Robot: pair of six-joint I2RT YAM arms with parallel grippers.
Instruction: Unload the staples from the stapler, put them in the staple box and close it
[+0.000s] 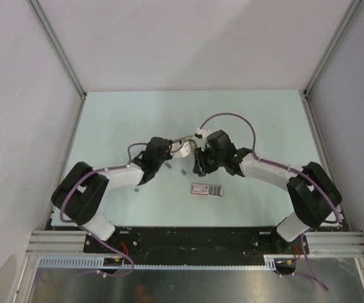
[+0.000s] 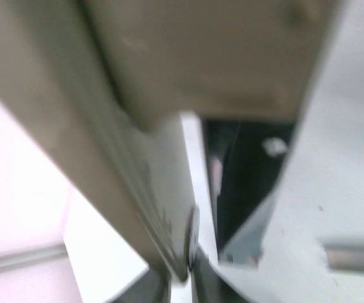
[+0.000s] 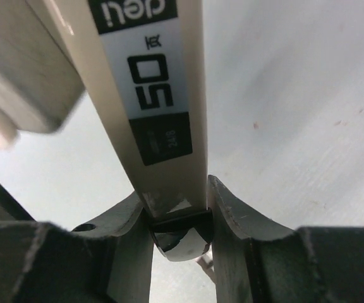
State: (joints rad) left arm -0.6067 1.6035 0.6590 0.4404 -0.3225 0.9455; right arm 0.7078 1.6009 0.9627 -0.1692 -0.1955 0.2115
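One stapler [image 3: 169, 180], rt jaws clamped, "50" label [image 3: 160, 82] rt-wrist view only

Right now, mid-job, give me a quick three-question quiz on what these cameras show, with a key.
1. True or false: the labelled box lies flat on the table, touched by neither arm.
2. Pick one: the right jaws are shut on A) the box, B) the stapler, C) nothing.
3. Fill in (nearer to / farther from): in the top view, the box lies ___ the arm bases than the stapler does.

Key: 1 true; 2 B; 3 nearer to.
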